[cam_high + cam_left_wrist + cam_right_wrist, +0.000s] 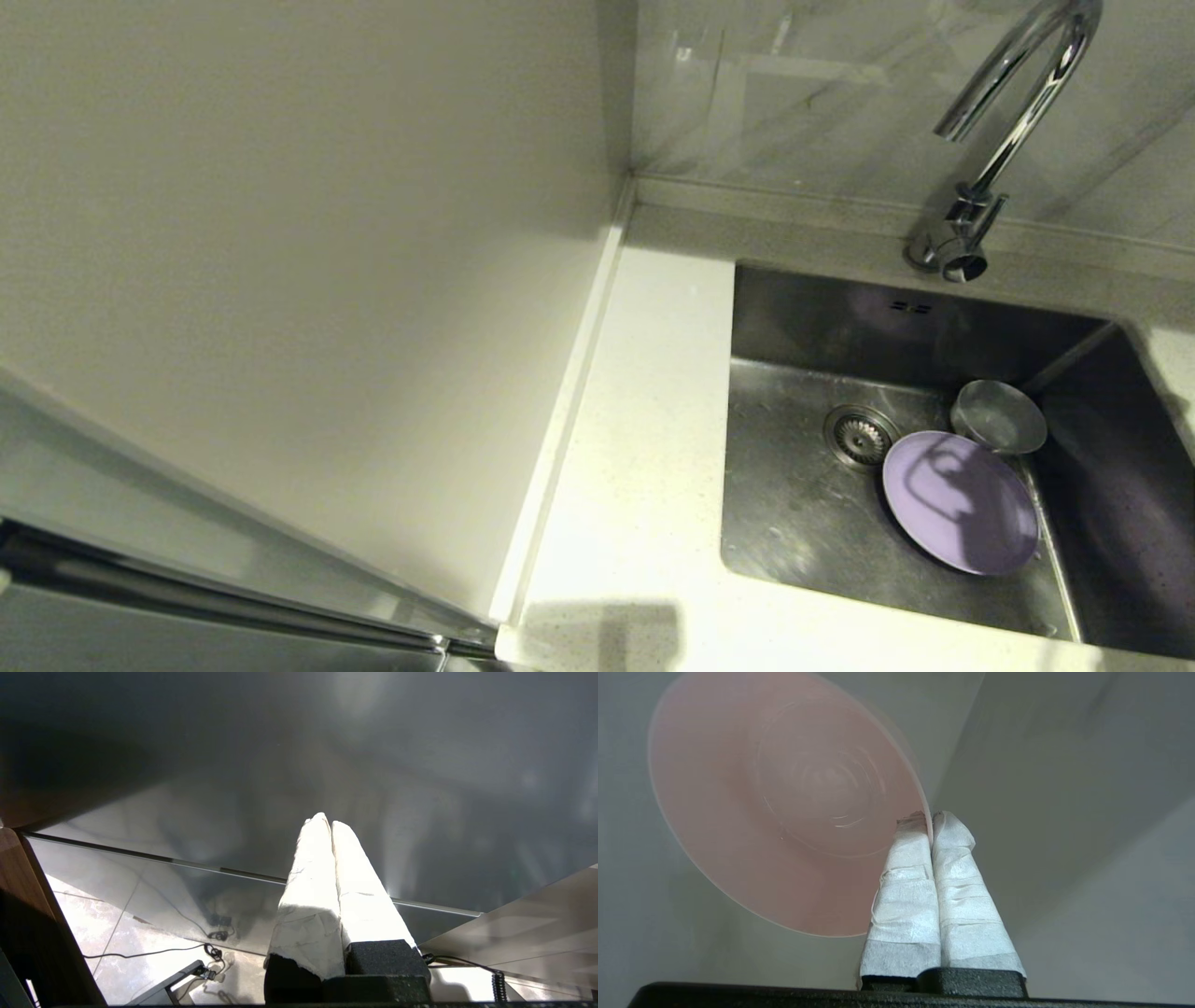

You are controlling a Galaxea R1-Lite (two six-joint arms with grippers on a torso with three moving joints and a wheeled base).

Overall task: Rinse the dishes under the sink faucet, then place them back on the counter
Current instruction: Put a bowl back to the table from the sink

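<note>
The pink bowl [784,807] is pinched by its rim in the right end effector [930,820], outside the head view, presumably for rinsing or returning to the table [635,448]. The plate [962,504] and pale bowl [999,418] lie in the sink [803,523]. The left end effector [329,823] is parked, pressed together.

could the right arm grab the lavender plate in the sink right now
Probably not yet. The right claw is shut on the rim of the small pink bowl, so it has no free grip. The flat round lavender plate lies uncovered in the brushed steel sink, beside the small pale bowl.
</note>
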